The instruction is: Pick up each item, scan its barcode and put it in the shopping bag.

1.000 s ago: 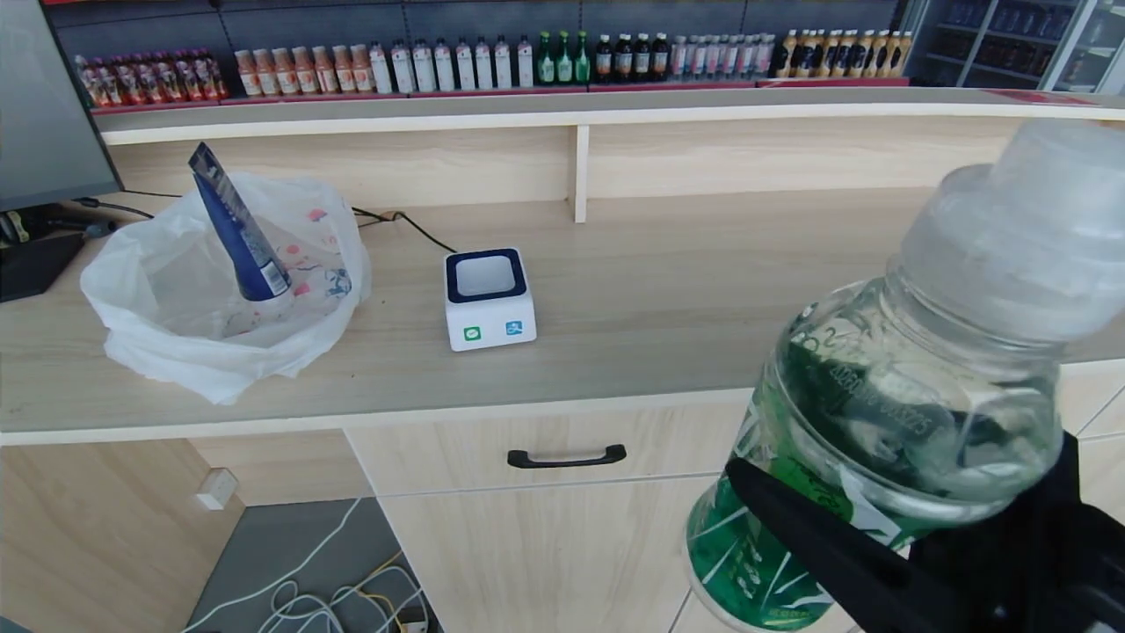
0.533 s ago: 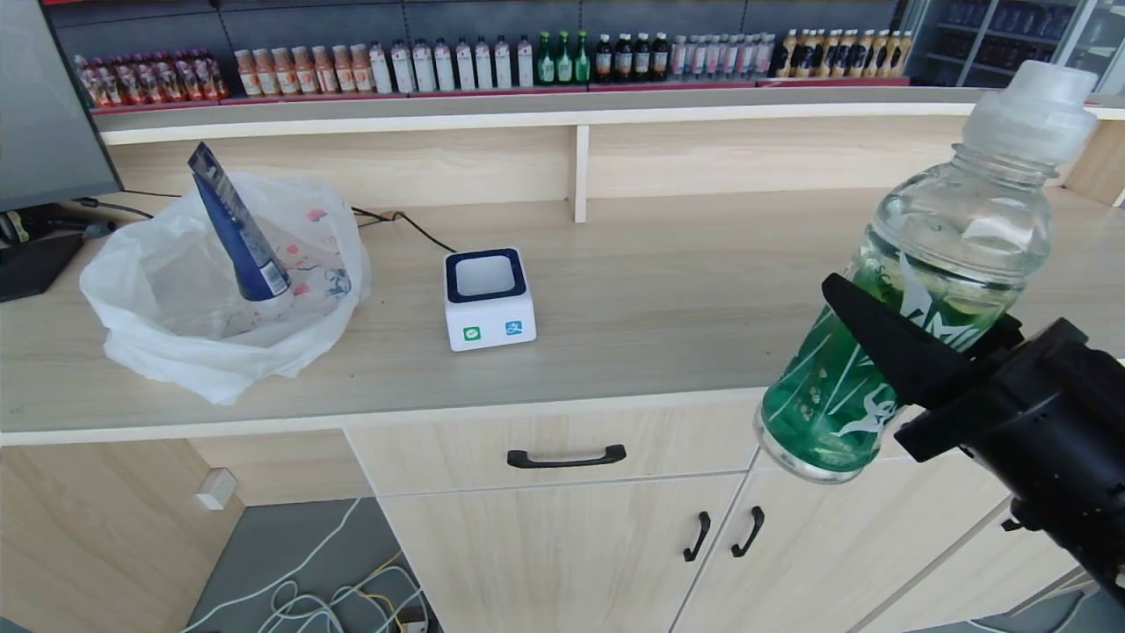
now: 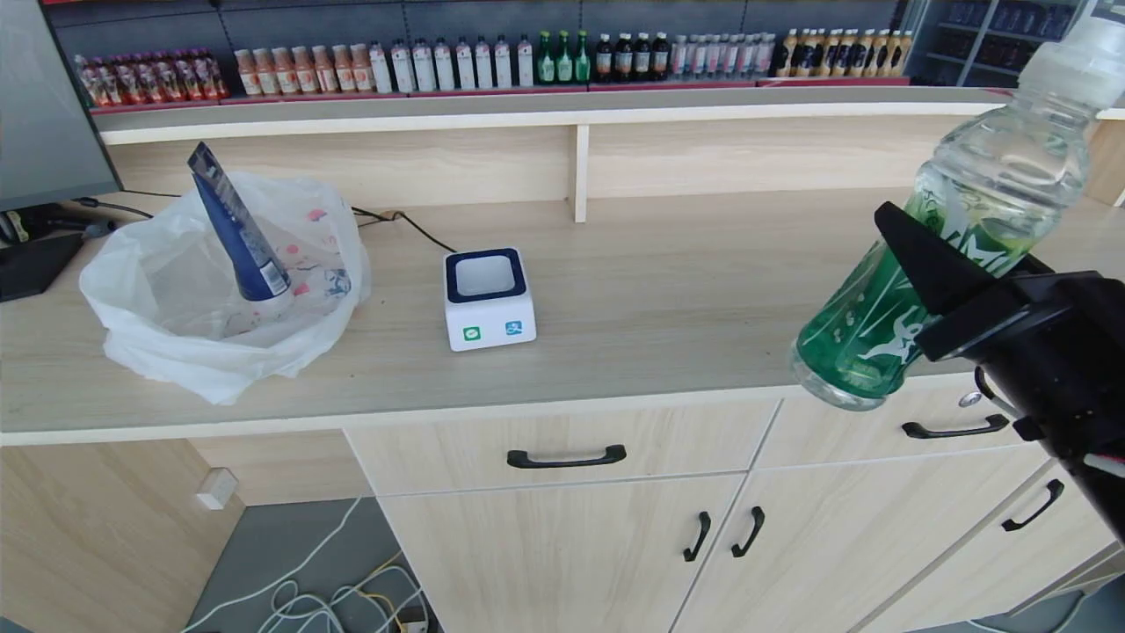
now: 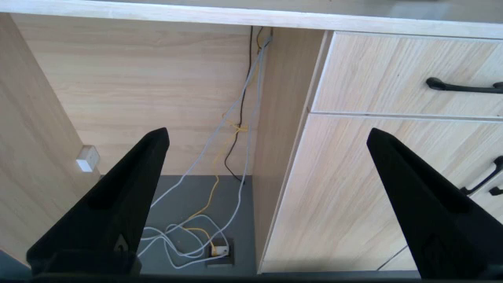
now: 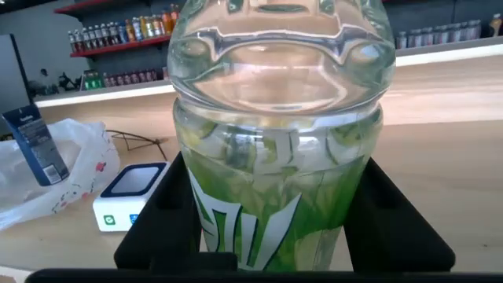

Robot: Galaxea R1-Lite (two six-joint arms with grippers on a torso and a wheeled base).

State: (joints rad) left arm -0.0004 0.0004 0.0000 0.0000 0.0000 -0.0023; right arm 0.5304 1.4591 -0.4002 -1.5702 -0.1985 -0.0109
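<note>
**Inspector:** Change noted?

**Operator:** Over the last second my right gripper (image 3: 945, 264), clamped on the green bottle (image 3: 879, 325), has carried it from the lower right corner up the right edge. The bottle is tilted and well apart from the scanner (image 3: 489, 297) at centre, so I judge the scan outstanding. Left gripper (image 4: 267, 134) is spread wide, holding nothing.

**Inspector:** Containers?

**Operator:** Shopping bag (image 3: 158, 352), left of frame: one blue tube (image 3: 235, 224), leaning.

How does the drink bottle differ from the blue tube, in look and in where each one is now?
The bottle is clear with a green label; the tube is dark blue and opaque. The bottle is held in the air by the right tool; the tube stands inside the white bag on the counter. The bottle is round and wide; the tube is slim. Both lean instead of standing straight.
</note>
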